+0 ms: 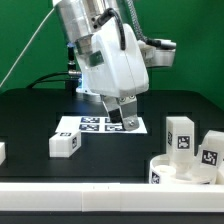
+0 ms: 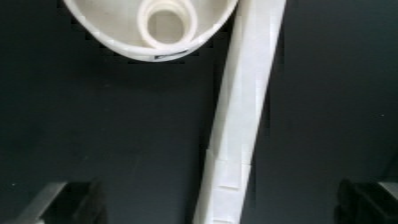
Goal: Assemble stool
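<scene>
The gripper (image 1: 122,120) hangs over the back middle of the black table, in front of the marker board (image 1: 100,125). In the wrist view the gripper (image 2: 214,205) is open, its dark fingers (image 2: 54,202) wide apart with nothing held. The round white stool seat (image 1: 172,168) lies at the front of the exterior view's right; it also shows in the wrist view (image 2: 116,35). Two tagged white legs (image 1: 180,133) (image 1: 211,150) stand in the seat. A third leg (image 1: 64,145) lies alone toward the exterior view's left, in front of the marker board.
A long white border rail (image 1: 90,190) runs along the table's front edge; one rail shows in the wrist view (image 2: 240,120) beside the seat. A small white part (image 1: 2,152) sits at the exterior view's left edge.
</scene>
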You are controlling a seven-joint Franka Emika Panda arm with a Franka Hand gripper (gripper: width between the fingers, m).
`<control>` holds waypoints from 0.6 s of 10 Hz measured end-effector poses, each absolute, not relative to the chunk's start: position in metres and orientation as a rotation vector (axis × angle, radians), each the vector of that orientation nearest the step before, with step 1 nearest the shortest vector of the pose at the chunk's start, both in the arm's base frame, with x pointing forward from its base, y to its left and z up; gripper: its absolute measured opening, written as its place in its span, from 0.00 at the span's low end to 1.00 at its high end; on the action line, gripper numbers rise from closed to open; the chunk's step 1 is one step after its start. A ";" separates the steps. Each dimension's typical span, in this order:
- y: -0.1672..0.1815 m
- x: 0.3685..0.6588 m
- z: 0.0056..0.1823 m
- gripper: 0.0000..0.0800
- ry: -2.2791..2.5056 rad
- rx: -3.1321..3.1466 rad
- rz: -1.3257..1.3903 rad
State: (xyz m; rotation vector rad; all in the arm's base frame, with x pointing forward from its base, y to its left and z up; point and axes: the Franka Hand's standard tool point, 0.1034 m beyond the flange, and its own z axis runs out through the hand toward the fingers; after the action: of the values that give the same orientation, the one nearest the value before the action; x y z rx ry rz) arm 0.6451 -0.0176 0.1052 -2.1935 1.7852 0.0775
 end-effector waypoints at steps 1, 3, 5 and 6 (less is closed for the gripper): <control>-0.018 0.645 0.105 0.81 1.786 -2.193 0.078; -0.017 0.643 0.104 0.81 1.656 -2.317 0.062; -0.013 0.637 0.102 0.81 1.362 -2.570 0.062; -0.013 0.636 0.103 0.81 1.252 -2.650 0.065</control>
State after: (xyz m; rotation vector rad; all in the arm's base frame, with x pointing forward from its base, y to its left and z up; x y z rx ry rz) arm 0.6360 -0.0128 0.1032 -2.6497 1.2522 0.0648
